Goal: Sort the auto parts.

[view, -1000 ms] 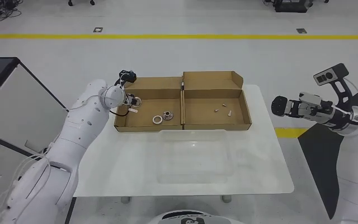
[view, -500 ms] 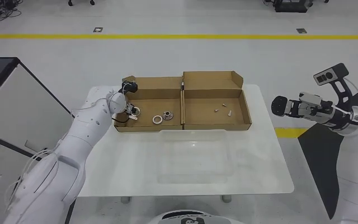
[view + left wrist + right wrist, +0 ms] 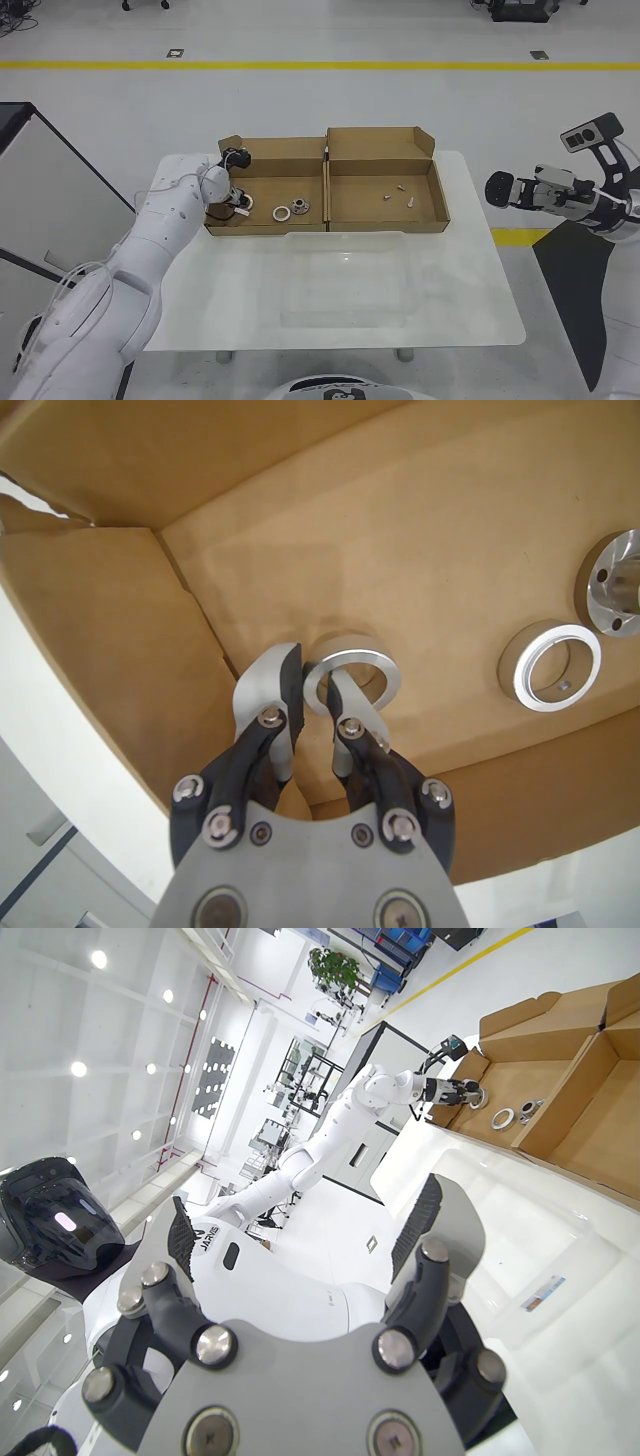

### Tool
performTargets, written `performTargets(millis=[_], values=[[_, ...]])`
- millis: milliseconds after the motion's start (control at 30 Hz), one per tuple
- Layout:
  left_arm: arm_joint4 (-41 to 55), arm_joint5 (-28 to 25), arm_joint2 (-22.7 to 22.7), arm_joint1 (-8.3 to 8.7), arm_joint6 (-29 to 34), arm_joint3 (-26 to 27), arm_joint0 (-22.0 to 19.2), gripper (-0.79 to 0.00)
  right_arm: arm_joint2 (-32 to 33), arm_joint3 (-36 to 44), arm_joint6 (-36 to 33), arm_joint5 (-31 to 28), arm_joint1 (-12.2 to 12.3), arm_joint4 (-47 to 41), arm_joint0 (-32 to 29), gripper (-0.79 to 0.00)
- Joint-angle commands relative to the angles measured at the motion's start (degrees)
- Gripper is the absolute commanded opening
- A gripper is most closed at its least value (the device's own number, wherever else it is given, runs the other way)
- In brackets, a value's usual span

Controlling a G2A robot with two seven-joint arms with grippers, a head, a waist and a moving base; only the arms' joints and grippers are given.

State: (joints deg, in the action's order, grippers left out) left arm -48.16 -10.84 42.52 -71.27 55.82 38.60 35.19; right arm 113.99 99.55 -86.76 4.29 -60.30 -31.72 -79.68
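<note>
Left claw (image 3: 316, 682) has sunk toward the near corner of the left box (image 3: 285, 190), letting go of the wall of a ring (image 3: 390, 680) low over the floor. Another ring (image 3: 519, 667) and a hub (image 3: 607, 587) lie nearby, and three small parts (image 3: 408, 199) lie in the right box (image 3: 375, 185). Right claw (image 3: 305, 1213) hangs spread. Sorting seems almost done.

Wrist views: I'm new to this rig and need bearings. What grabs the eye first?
The left gripper is letting go of the wall of a metal ring in the cardboard box, one finger inside it. Beside it lie a second ring and a flanged hub. The right gripper hangs open beyond the table.
</note>
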Motion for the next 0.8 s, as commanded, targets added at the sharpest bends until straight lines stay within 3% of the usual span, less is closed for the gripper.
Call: performTargets(millis=[0,233,400,533,767], values=[[0.16,0.01,0.27,-0.04,-0.29,0.01,-0.05,0.000,0.00,0.00,0.00,0.00,0.00,0.00,0.00,0.000],[2.55,-0.10,2.97,0.55,-1.21,3.47,0.20,0.000,0.00,0.00,0.00,0.00,0.00,0.00,0.00,0.000],[4.71,-0.05,6.75,1.95,-0.81,11.99,1.73,0.000,0.00,0.00,0.00,0.00,0.00,0.00,0.00,0.000],[8.83,-0.29,11.49,3.55,0.77,23.82,5.26,0.000,0.00,0.00,0.00,0.00,0.00,0.00,0.00,0.000],[15.60,0.00,21.18,6.52,4.01,47.12,15.60,0.000,0.00,0.00,0.00,0.00,0.00,0.00,0.00,0.000]])
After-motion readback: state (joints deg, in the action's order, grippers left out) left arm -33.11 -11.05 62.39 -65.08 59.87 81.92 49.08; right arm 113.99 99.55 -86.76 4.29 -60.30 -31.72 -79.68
